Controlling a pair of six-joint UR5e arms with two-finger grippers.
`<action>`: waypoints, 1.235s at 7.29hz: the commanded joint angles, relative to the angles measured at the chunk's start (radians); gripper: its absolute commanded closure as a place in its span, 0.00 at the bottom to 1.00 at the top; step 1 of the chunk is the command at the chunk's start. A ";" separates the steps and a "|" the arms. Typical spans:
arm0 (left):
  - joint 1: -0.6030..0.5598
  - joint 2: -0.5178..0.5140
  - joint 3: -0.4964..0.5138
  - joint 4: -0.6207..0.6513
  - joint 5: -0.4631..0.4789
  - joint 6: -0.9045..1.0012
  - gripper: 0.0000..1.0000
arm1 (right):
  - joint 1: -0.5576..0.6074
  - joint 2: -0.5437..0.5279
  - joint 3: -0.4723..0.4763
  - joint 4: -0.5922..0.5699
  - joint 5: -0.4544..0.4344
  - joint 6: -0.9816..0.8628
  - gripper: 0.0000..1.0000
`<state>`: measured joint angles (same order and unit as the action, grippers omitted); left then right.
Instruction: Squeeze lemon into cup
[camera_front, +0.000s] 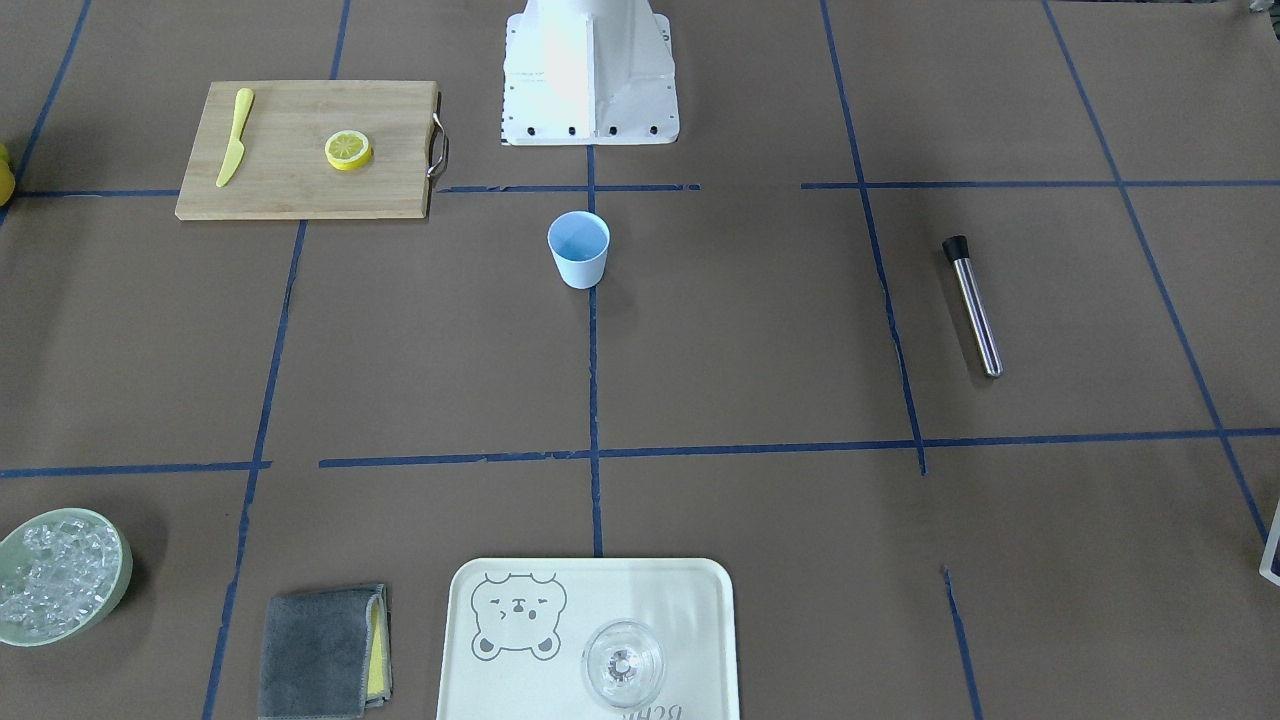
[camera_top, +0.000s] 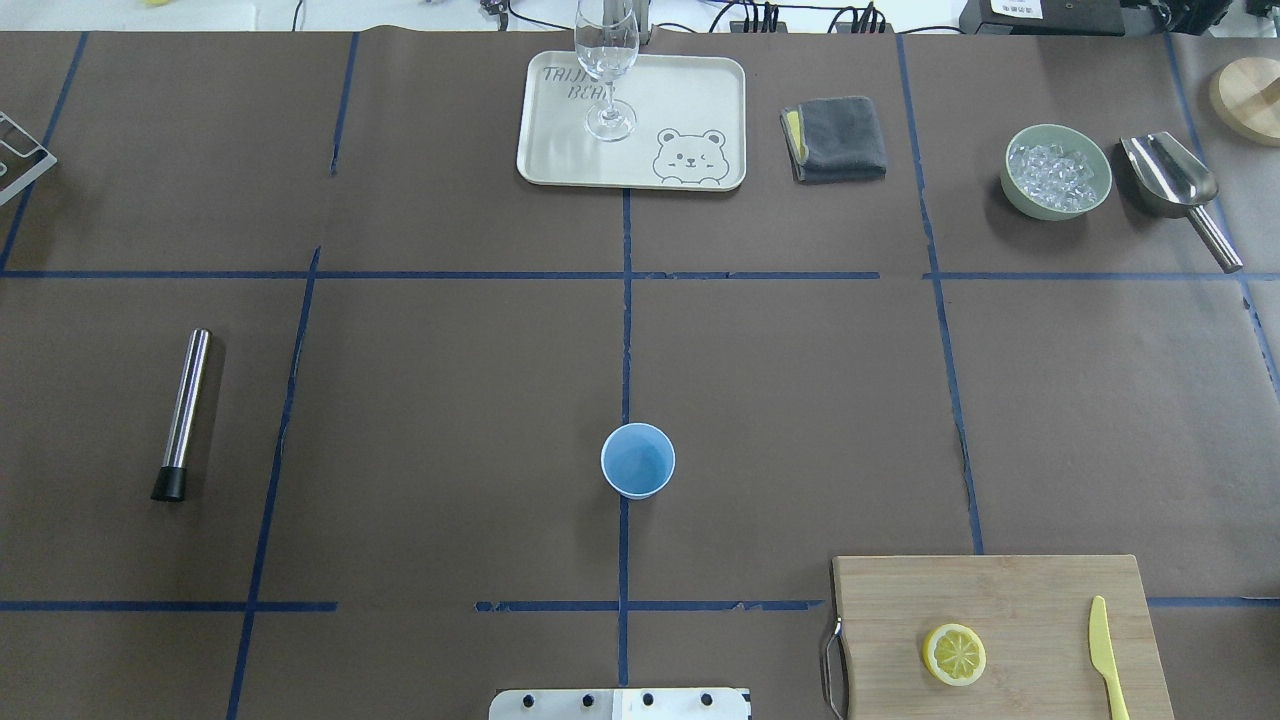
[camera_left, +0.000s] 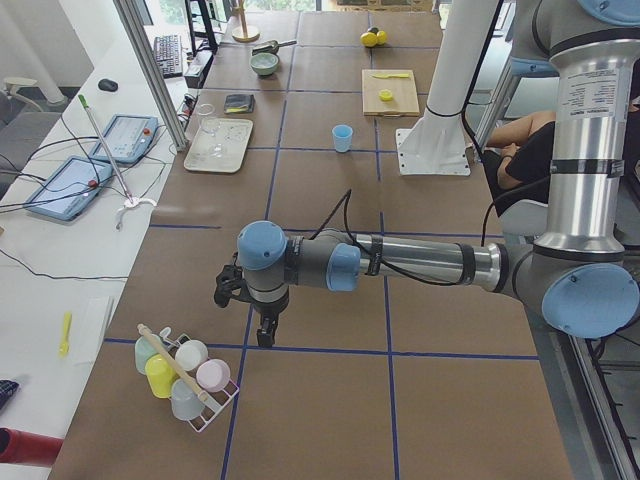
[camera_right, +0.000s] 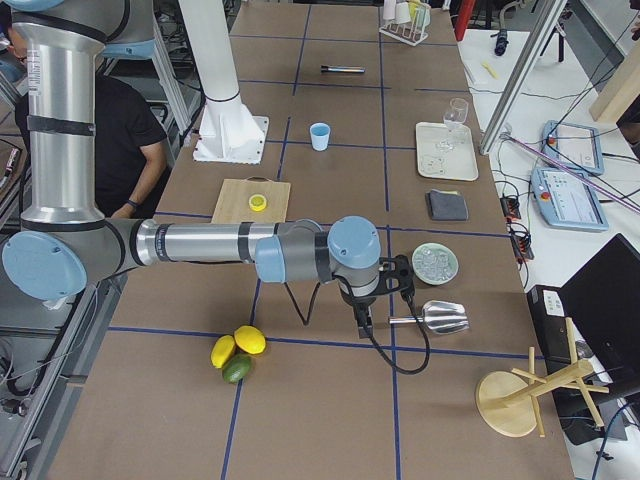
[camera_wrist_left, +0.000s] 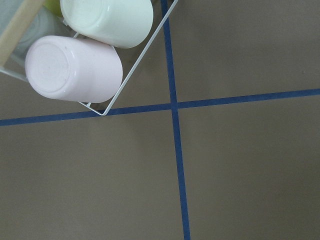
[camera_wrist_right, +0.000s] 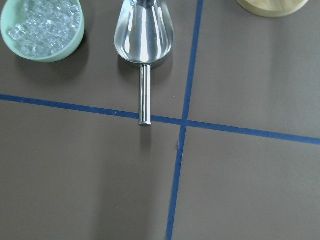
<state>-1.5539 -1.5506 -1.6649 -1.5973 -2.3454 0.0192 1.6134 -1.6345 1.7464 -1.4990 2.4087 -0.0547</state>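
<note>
The lemon (camera_front: 348, 150) is a round yellow piece, cut face up, lying on a wooden cutting board (camera_front: 290, 190); it also shows in the overhead view (camera_top: 954, 654). The light-blue cup (camera_front: 578, 250) stands upright near the table's middle, in front of the robot base, and also shows from overhead (camera_top: 638, 461). Both grippers are far from them. My left gripper (camera_left: 262, 325) hangs over the table's left end beside a cup rack. My right gripper (camera_right: 365, 325) hangs over the right end near a metal scoop. I cannot tell whether either is open or shut.
A yellow knife (camera_top: 1105, 655) lies on the board. A clear glass (camera_top: 607, 70) stands on a bear tray (camera_top: 560, 150). There is also a grey cloth (camera_top: 835, 138), a green ice bowl (camera_top: 1056, 172), a metal scoop (camera_top: 1175, 185), a steel muddler (camera_top: 183, 412), a cup rack (camera_left: 185, 380) and whole fruit (camera_right: 238, 352).
</note>
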 joint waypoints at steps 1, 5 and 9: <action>0.000 0.000 -0.003 -0.001 -0.002 0.001 0.00 | -0.071 0.008 0.105 -0.015 0.023 0.053 0.00; 0.000 -0.008 -0.019 -0.001 0.000 -0.001 0.00 | -0.401 0.002 0.262 0.104 -0.159 0.562 0.00; -0.002 -0.019 -0.032 -0.001 0.000 0.001 0.00 | -0.662 -0.071 0.401 0.244 -0.210 1.049 0.00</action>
<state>-1.5544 -1.5684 -1.6904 -1.5991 -2.3458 0.0190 1.0270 -1.6564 2.0971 -1.2770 2.2296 0.9105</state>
